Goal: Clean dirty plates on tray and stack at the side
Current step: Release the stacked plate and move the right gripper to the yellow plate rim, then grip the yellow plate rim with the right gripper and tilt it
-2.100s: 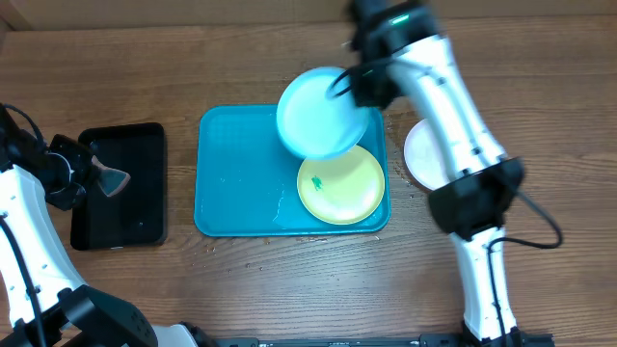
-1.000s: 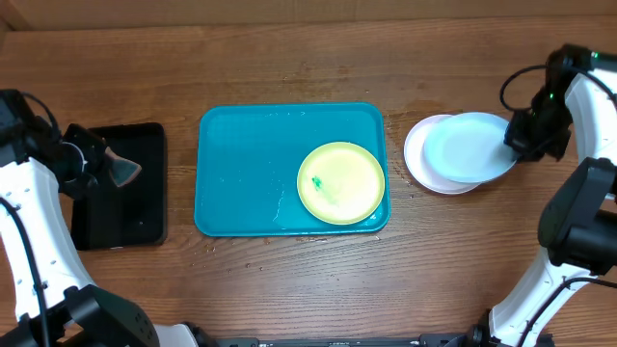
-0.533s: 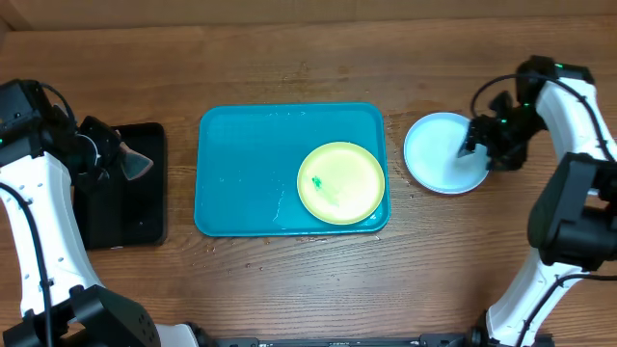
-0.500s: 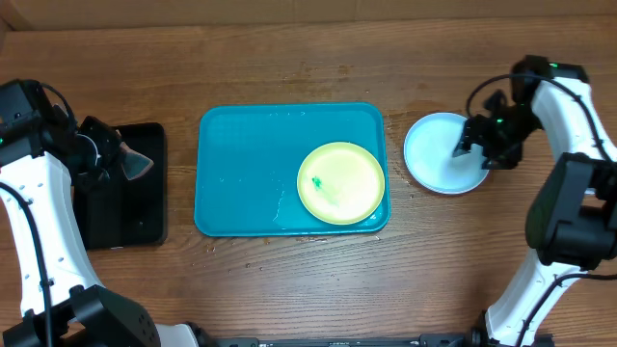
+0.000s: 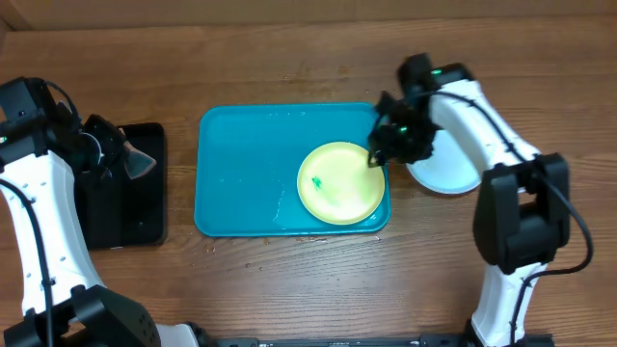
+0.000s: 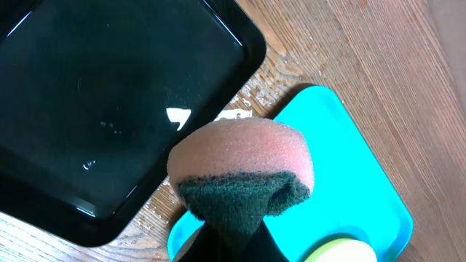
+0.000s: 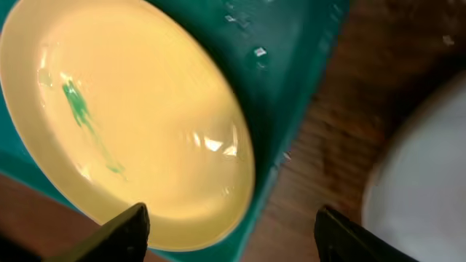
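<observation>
Two noted — right pincer (image 5: pixel 375 157) spread wide over yellow-green plate (image 5: pixel 340 183) rim, on tray (image 5: pixel 241 164); left pincer (image 6: pixel 227 236) clamped on sponge (image 6: pixel 240 164).

One plate (image 5: pixel 340 183) lies in the large tray (image 5: pixel 241 164), at its right front. Another plate (image 5: pixel 451 175) lies on the table (image 5: pixel 289 289) just right of that tray. The small tray (image 5: pixel 116 207) lies to the left, under the sponge (image 5: pixel 135 166).
</observation>
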Available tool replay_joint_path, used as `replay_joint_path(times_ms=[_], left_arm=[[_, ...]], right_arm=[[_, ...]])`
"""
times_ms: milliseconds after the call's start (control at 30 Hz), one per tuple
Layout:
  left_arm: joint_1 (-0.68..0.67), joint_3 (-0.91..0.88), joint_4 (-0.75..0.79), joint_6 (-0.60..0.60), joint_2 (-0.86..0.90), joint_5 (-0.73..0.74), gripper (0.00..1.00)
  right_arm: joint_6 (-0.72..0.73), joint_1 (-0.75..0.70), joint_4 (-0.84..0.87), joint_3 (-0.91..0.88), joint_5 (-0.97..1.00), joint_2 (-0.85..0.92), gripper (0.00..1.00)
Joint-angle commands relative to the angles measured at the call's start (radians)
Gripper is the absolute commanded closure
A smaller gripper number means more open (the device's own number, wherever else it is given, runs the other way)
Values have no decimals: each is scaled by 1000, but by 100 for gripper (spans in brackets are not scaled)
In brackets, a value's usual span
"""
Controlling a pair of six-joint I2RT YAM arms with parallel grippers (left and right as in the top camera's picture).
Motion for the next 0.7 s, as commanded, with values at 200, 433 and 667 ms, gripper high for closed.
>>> replay_joint_path(times_ms=[200,433,667], left_arm=[[-8,-3,3,24,2,8,96],[-8,-3,3,24,2,8,96],[-8,-3,3,26,2,9,96]], right_arm=[[51,114,138,-117,177,-9,35],[62,117,191,-198,166,-9,38],[164,118,207,-198,3,-9,85]])
